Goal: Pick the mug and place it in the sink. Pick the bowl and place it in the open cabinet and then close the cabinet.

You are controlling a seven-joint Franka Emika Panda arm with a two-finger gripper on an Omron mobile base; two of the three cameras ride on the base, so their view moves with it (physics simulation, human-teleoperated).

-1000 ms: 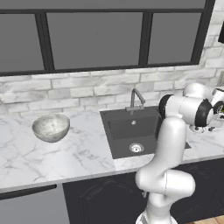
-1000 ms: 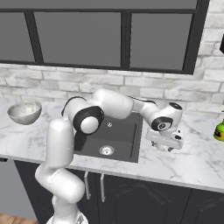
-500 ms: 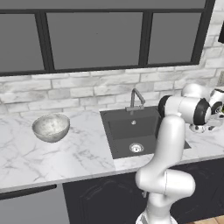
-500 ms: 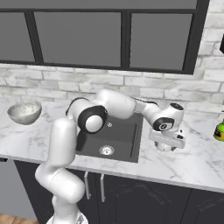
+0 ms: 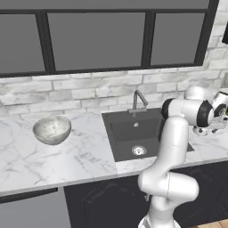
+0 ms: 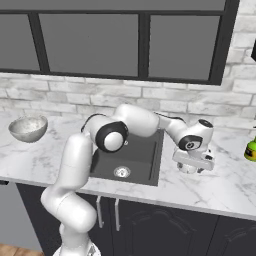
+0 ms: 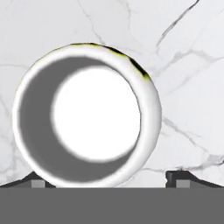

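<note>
Change since a second ago: my hand has sunk a little lower over the tabletop right of the sink; bowl and sink lie as they did.
Left base view: my arm reaches right across the sink point(image 5: 133, 133), a dark basin with a round drain and slim faucet point(image 5: 139, 101). The bowl point(image 5: 52, 129) stands upright on the marble tabletop point(image 5: 80, 156), well left of the sink.
Right base view: my gripper point(image 6: 192, 167) points down at the tabletop just right of the sink. The mug is hidden under my hand. A green bottle point(image 6: 250, 149) stands at the right edge, apart from my hand. The bowl sits far left.
Hand view: the mug point(image 7: 87, 116) stands upright on the marble directly below me, its mouth facing the camera. My jaws are spread wide, one fingertip point(image 7: 37, 180) at each side of the mug, nothing pinched.
</note>
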